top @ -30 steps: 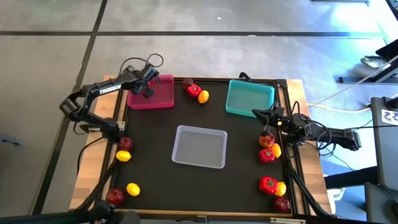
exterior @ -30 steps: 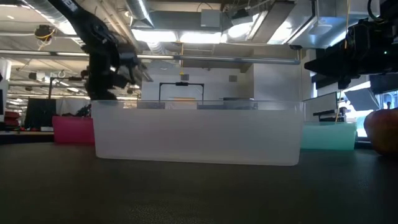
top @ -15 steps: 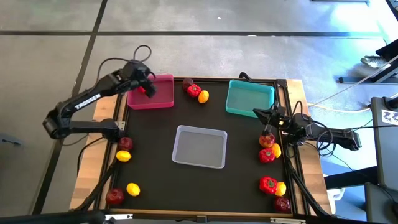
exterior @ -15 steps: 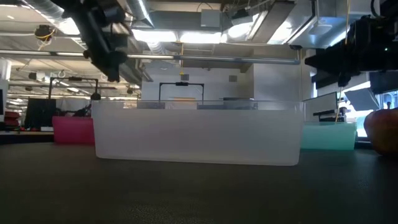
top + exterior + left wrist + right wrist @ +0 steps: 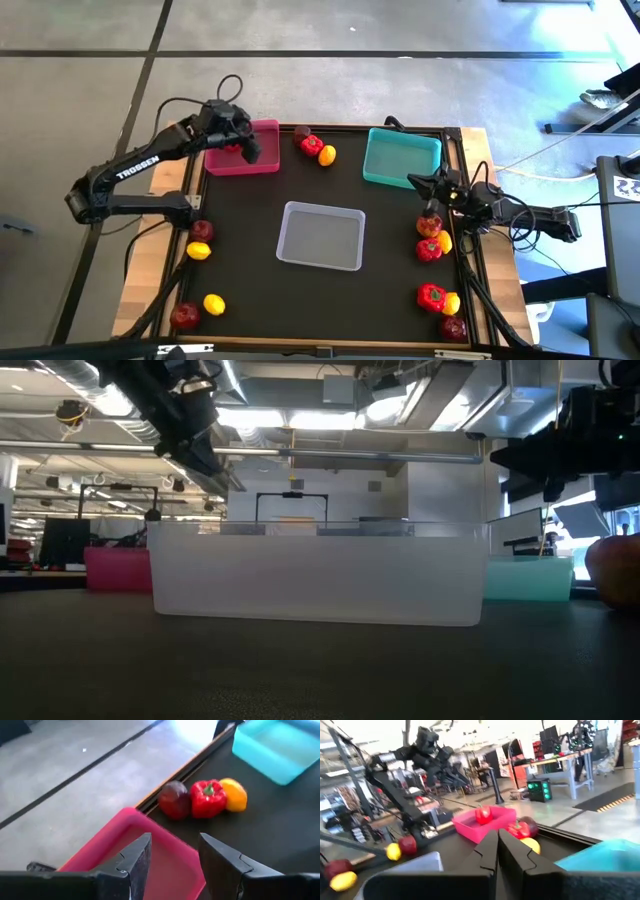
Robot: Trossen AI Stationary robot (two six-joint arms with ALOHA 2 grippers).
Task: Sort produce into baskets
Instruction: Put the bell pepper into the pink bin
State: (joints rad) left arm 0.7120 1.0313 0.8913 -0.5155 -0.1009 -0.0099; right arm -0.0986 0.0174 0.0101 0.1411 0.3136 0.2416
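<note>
My left gripper (image 5: 248,150) is open and empty above the pink basket (image 5: 262,160), whose rim shows below its fingers in the left wrist view (image 5: 165,865). A red pepper (image 5: 483,814) sits in that basket. My right gripper (image 5: 431,203) is shut and empty, held above an apple at the table's right side, near the teal basket (image 5: 400,158). The clear basket (image 5: 322,235) stands in the middle of the table. An apple (image 5: 175,800), a pepper (image 5: 207,797) and a lemon (image 5: 234,795) lie together at the far edge.
On the right lie a lemon (image 5: 444,241), a pepper (image 5: 428,250), and nearer the front a pepper (image 5: 431,295), a lemon (image 5: 451,302) and an apple (image 5: 453,326). On the left lie an apple (image 5: 201,230), two lemons (image 5: 199,251) and an apple (image 5: 185,315).
My left gripper has gone up over the pink basket and turned, while its arm's elbow has swung out toward the table's left. My right arm has kept still.
</note>
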